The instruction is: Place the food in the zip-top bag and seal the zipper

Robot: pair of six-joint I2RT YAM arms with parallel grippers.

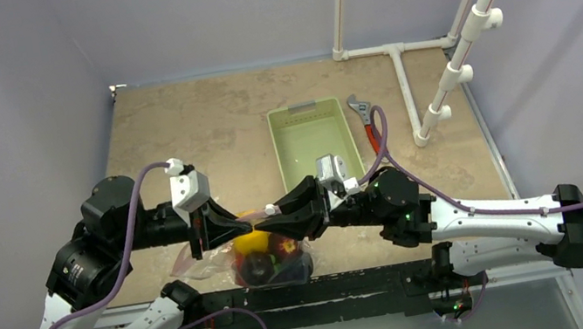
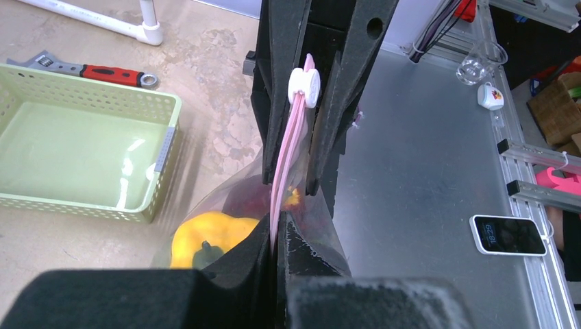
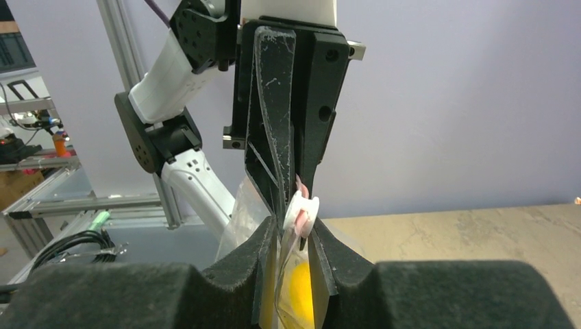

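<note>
1. Pink and narrow, the pale zipper strip (image 2: 286, 154) runs nearly straight between the two hands. It edges the mouth of the clear, crinkly plastic zip-top bag (image 2: 236, 195).
2. That bag hangs or rests (I cannot tell which) at the near edge of the sandy bench (image 1: 202, 125), in front of the light green slotted plastic basket (image 1: 315, 139).
3. The left hand (image 2: 275, 240) is pinched narrow on one end of the strip. The right hand (image 3: 296, 236) is closing around the white round slider (image 3: 301, 214).
4. A yellow toy pepper (image 2: 205, 236) and darker red and purple pieces show through the film, so the food looks bagged and sealing is the step in hand.
5. The film is soft and slick and probably sags under the fruit, so it offers no grip. The strip is the firmest part and the place to hold.
6. The slider should run only if the strip stays straight. A weak pinch could let it slip free.
</note>
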